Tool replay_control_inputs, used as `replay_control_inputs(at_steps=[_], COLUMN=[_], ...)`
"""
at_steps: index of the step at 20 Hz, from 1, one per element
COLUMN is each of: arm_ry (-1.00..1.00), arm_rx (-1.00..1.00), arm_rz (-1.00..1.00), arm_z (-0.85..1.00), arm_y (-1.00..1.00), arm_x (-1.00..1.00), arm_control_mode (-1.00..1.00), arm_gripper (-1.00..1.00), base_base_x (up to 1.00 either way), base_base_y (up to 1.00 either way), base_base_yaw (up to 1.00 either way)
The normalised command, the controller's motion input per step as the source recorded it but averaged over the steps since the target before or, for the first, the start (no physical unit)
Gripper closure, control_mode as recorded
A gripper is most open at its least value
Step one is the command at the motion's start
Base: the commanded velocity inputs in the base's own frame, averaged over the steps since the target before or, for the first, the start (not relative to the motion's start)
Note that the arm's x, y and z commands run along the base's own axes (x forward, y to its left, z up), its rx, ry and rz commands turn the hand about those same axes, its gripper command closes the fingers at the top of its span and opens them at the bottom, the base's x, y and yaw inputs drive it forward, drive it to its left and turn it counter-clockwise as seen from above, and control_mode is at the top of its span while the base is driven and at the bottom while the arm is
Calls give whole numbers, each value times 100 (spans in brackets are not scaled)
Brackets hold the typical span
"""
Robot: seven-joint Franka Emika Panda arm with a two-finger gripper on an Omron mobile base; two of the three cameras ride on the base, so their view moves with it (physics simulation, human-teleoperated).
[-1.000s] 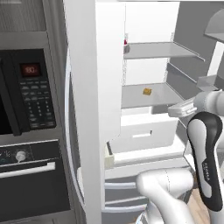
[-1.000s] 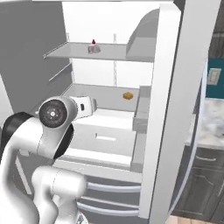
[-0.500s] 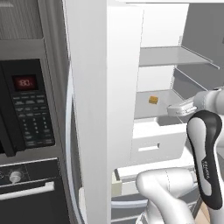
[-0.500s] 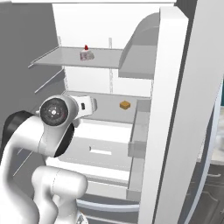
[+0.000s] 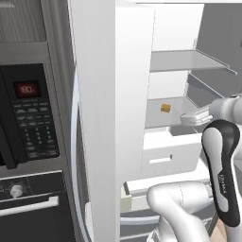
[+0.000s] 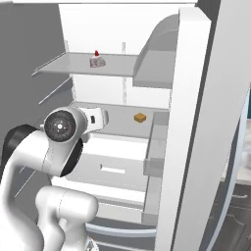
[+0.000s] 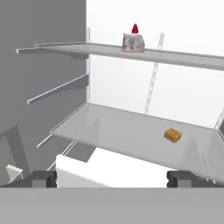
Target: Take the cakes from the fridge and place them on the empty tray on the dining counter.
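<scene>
The grey steel fridge (image 5: 94, 123) stands open, showing its white interior. On the upper shelf sits the white wedge cake with a red cherry (image 7: 133, 41) (image 6: 96, 60). The flat tan-brown square cake (image 7: 173, 135) (image 5: 165, 108) (image 6: 140, 117) lies on the glass shelf below, toward its right side. My gripper (image 7: 113, 179) is open, its fingertips wide apart with nothing between them. It hovers at the front edge of the lower shelf, short of both cakes. The blue tray and the dining counter are out of view.
A black built-in oven and microwave (image 5: 28, 118) stand left of the fridge. White drawers (image 5: 165, 153) (image 6: 112, 166) sit under the lower shelf. The open doors (image 6: 201, 127) flank the opening, the right one carrying a clear door bin (image 6: 156, 147).
The whole picture has shifted and the fridge interior looms larger, so the base has driven closer. The arm holds the same pose and the cakes lie where they were.
</scene>
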Motion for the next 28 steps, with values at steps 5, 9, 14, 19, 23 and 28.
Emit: replay_control_inputs(at_steps=[5,9,14,19,23,28], arm_ry=[0,0,0,0,0,0], arm_rx=[0,0,0,0,0,0], arm_rz=[0,0,0,-1,-7,-15], arm_z=[0,1,19,32,26,28], arm_y=[2,6,7,9,21,24], arm_x=[0,6,3,2,14,17], arm_control_mode=[-100,-100,-100,-100,-100,-100], arm_gripper=[-100,-100,-100,-100,-100,-100], base_base_x=[0,0,0,0,0,0], base_base_y=[3,0,0,0,0,0], base_base_yaw=[0,0,0,0,0,0])
